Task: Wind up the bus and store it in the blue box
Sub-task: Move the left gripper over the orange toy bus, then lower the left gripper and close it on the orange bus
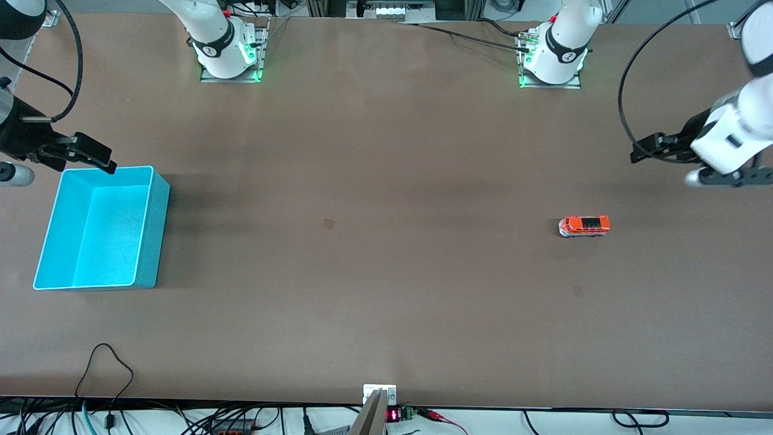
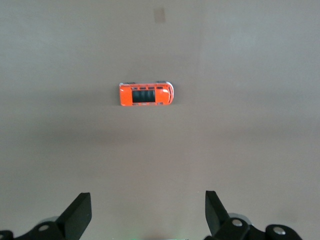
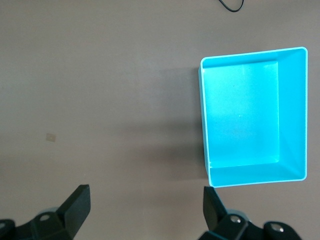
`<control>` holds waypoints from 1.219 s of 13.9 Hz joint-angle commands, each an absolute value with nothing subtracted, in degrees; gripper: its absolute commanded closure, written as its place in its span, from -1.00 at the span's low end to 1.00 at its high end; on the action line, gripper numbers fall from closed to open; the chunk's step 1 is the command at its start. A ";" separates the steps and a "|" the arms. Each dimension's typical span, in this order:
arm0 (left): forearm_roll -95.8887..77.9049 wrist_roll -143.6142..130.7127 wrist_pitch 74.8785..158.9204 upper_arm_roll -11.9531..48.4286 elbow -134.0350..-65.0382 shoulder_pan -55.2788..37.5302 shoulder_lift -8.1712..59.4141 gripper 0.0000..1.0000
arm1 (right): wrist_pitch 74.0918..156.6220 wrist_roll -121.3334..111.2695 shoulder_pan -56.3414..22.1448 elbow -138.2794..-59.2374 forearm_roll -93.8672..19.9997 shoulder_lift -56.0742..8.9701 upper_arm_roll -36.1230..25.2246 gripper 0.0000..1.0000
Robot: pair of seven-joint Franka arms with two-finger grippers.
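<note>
The small orange-red bus [image 1: 584,226] stands on its wheels on the brown table toward the left arm's end; the left wrist view shows its dark roof [image 2: 146,94]. My left gripper [image 1: 646,148] hangs open and empty above the table beside the bus, its fingers [image 2: 80,212] wide apart. The light blue box [image 1: 154,235] sits empty at the right arm's end and is also in the right wrist view, the blue box [image 3: 292,110]. My right gripper [image 1: 90,154] hovers open over the box's rim on the side toward the arm bases, holding nothing [image 3: 145,202].
Both arm bases [image 1: 226,51] [image 1: 552,60] stand along the table's edge farthest from the front camera. A small dark mark [image 1: 328,223] lies mid-table. Cables [image 1: 109,362] and a small display unit [image 1: 392,414] sit along the edge nearest the camera.
</note>
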State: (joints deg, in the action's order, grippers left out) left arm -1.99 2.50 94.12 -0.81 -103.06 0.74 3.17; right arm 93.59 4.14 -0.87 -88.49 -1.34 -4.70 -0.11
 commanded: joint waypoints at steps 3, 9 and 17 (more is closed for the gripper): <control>1.05 21.22 101.32 -0.62 -101.69 0.61 12.90 -1.00 | 92.99 4.57 -0.62 -88.68 -1.58 -4.13 -0.09 -1.00; 0.35 47.34 106.43 -0.62 -101.60 1.75 22.75 -1.00 | 92.99 4.57 -0.53 -88.68 -1.58 -4.13 -0.09 -1.00; 0.97 76.26 120.83 -0.62 -107.30 2.29 23.73 -1.00 | 92.99 4.57 -0.53 -88.68 -1.58 -4.13 -0.09 -1.00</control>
State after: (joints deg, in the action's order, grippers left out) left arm 0.09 70.39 117.21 -0.76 -104.70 1.79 24.00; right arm 93.55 4.14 -0.85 -88.50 -1.34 -4.70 -0.22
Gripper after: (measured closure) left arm 0.000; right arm 0.000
